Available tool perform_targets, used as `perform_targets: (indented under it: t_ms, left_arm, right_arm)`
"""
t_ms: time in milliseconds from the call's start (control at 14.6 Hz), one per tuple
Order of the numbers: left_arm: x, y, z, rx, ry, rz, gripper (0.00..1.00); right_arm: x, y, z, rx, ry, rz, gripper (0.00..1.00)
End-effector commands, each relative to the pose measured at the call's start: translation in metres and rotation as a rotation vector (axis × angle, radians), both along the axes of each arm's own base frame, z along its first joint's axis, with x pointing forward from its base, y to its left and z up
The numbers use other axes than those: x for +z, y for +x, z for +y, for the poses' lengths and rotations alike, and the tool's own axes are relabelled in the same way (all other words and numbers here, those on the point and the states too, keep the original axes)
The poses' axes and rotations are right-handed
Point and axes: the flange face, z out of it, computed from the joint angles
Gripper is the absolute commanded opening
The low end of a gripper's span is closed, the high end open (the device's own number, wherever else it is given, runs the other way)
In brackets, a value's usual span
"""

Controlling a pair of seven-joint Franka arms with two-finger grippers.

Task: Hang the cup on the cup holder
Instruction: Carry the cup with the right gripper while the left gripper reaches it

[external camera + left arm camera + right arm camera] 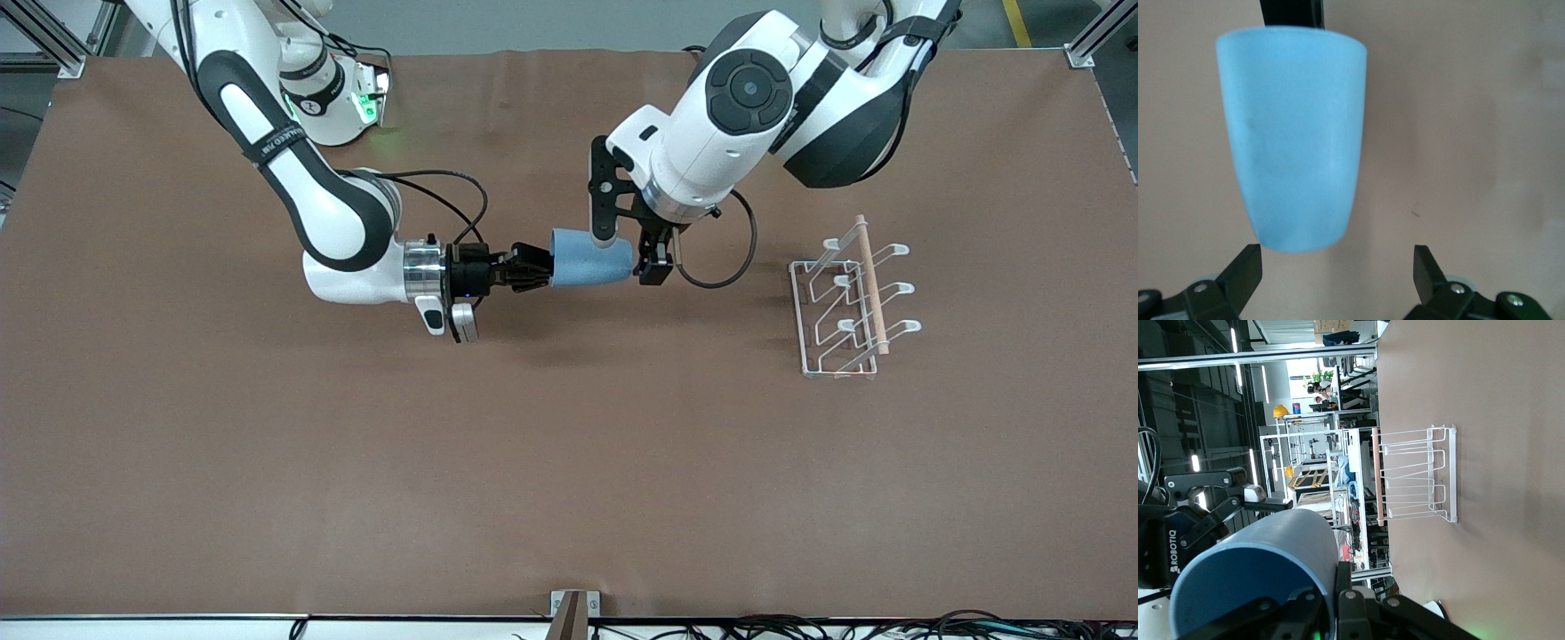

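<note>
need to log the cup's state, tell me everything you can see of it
The cup is a small light-blue handleless tumbler, slightly tapered, matte like plastic, with a darker blue inside. It is held on its side in the air above the table, between the two arms. The right gripper is shut on its rim at the open end. The left gripper is at its closed base, fingers open and not touching it. It is not on the cup holder.

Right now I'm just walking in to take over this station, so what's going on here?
The right gripper holds the light-blue cup sideways above the table's middle, shut on its rim. The left gripper is open at the cup's closed end, not gripping. The cup holder stands toward the left arm's end, with nothing hung on it.
</note>
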Motion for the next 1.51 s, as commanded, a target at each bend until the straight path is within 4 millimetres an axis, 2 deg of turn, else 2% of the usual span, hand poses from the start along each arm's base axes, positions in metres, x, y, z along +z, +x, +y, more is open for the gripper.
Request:
perform_targets:
  t_ms: [0, 206, 343, 617, 823, 891, 1097, 1371, 1440]
  left_arm:
    - [-0.006, 0.008, -0.013, -0.019, -0.03, -0.037, 1.0]
    - [-0.002, 0.01, -0.022, -0.011, -0.071, -0.086, 1.0]
    - [-0.008, 0.009, -0.029, -0.001, -0.085, -0.087, 1.0]
    - [-0.013, -0.005, -0.051, -0.001, -0.095, -0.092, 1.0]
    - [-0.021, -0.005, -0.051, 0.026, -0.083, -0.077, 1.0]
    - [-0.026, -0.005, -0.049, 0.027, -0.074, -0.071, 0.97]
    - [-0.032, 0.0, -0.039, 0.019, -0.03, -0.089, 0.67]
    - [-0.033, -0.002, -0.035, -0.008, 0.026, -0.129, 0.4]
    - [-0.033, -0.001, -0.035, -0.007, 0.026, -0.129, 0.37]
  right_arm:
    - [0.002, -0.002, 0.003, -0.016, 0.021, -0.007, 0.0]
    - [0.002, -0.004, 0.005, -0.012, 0.02, -0.007, 0.0]
    - [0.002, -0.004, 0.005, -0.012, 0.019, -0.007, 0.01]
    - [0.002, -0.006, 0.009, -0.006, 0.02, -0.007, 0.0]
    - [0.002, -0.006, 0.009, -0.007, 0.021, -0.006, 0.01]
    - [0.002, -0.006, 0.009, -0.007, 0.021, -0.006, 0.01]
    - [0.001, -0.006, 0.009, -0.006, 0.019, -0.006, 0.01]
    - [0.001, -0.006, 0.009, -0.007, 0.02, -0.005, 0.01]
    - [0.001, -0.006, 0.009, -0.006, 0.019, -0.006, 0.01]
